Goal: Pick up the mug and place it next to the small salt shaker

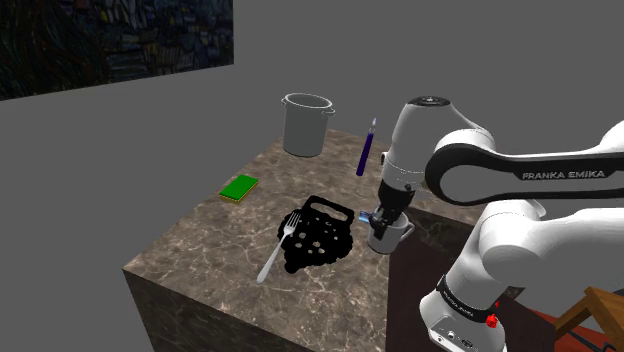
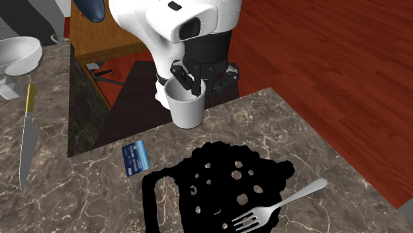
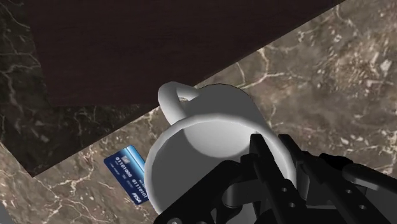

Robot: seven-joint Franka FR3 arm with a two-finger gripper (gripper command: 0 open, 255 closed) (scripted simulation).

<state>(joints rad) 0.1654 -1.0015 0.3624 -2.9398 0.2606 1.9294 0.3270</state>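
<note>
Fingers (image 3: 266, 159) pinch the white mug (image 3: 210, 118) by its rim

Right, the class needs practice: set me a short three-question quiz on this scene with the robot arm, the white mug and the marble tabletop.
1. True or false: the black two-finger gripper clasps the white handled mug by its rim.
2. What colour is the small flat card lying on the brown marble tabletop beside the mug?
3. The tines of the silver metal fork lie on: A the card; B the flat black holed mat; C the mug.
Key: 1 true; 2 blue; 3 B.
</note>
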